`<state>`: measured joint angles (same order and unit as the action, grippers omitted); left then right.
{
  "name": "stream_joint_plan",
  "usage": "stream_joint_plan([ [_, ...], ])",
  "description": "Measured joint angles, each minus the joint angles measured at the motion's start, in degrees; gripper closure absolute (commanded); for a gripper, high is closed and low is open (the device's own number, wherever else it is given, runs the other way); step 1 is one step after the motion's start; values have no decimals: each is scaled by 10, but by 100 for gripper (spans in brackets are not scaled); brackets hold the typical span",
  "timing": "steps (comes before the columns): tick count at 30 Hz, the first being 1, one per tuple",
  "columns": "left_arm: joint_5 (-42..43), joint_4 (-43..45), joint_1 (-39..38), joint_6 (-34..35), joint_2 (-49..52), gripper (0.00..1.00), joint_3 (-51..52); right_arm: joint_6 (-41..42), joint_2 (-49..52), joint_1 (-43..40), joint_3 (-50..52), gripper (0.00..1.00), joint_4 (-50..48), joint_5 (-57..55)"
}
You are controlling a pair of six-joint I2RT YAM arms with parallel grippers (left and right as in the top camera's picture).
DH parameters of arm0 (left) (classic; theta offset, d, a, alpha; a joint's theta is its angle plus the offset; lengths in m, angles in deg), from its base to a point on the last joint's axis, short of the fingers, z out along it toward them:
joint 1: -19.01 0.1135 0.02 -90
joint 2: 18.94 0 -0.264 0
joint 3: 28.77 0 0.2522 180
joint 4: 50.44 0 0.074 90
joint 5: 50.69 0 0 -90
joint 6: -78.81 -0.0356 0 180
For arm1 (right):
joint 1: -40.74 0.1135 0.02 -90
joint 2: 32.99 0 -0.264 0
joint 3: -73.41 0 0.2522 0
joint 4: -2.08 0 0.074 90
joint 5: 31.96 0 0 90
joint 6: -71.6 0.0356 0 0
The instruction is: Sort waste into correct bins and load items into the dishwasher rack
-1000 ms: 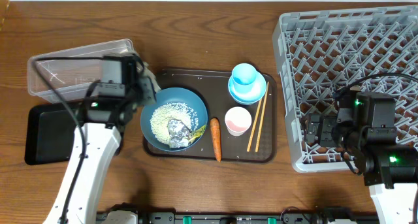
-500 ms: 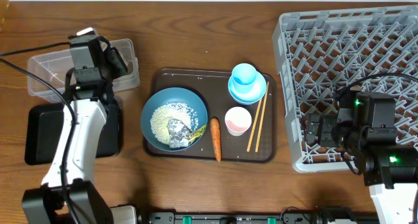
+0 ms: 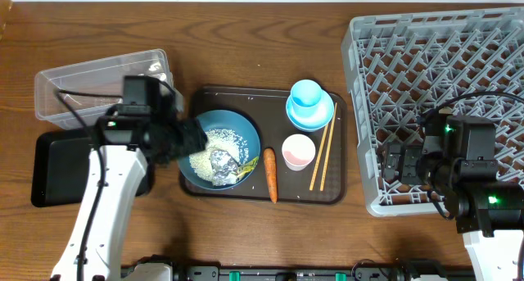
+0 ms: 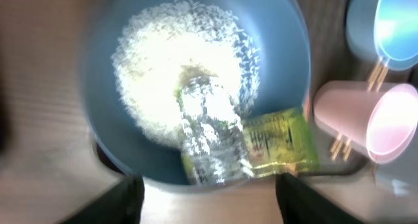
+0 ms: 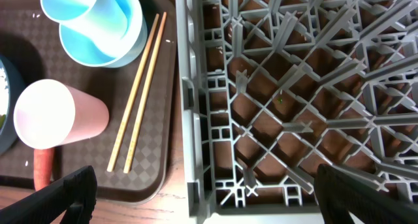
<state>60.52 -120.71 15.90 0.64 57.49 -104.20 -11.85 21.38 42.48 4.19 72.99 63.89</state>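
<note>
Left gripper (image 4: pixel 209 183) open, holding nothing, right over blue bowl (image 3: pixel 248 135); bowl on brown tray (image 3: pixel 246 101), middle of frame; rice (image 3: pixel 205 150) and crumpled wrapper (image 3: pixel 221 166) inside bowl; carrot (image 3: pixel 270 173) just beside bowl; right gripper (image 5: pixel 206 174) wide open, empty, over edge of grey rack (image 3: pixel 442 68), right side.

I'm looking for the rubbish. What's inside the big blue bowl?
The blue bowl holds white rice, with a crumpled silver wrapper and a yellow-green scrap. What lies under the wrapper is hidden.
</note>
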Motion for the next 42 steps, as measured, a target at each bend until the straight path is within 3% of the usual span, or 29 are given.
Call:
stream_joint_plan([
  [5, 24, -29, -61, -5, 0, 31, 6, 0, 0, 0, 0, 1, 2, 0],
  [9, 26, -27, -111, -73, 2, 21, 7, 0, 0, 0, 0, 1, 6, 0],
  [16, -2, -15, -201, -156, 26, 17, 7, 0, 0, 0, 0, 1, 9, 0],
  [29, -99, 46, -281, -181, 121, 18, 8, 0, 0, 0, 0, 1, 9, 0],
  [31, -109, 59, -281, -179, 135, 28, 9, 0, 0, 0, 0, 1, 9, 0],
  [34, -119, 71, -281, -176, 151, 53, 9, 0, 0, 0, 0, 1, 9, 0],
  [39, -146, 86, -281, -175, 161, 67, 10, 0, 0, 0, 0, 1, 9, 0],
  [42, -155, 92, -281, -171, 161, 87, 10, 0, 0, 0, 0, 1, 9, 0],
])
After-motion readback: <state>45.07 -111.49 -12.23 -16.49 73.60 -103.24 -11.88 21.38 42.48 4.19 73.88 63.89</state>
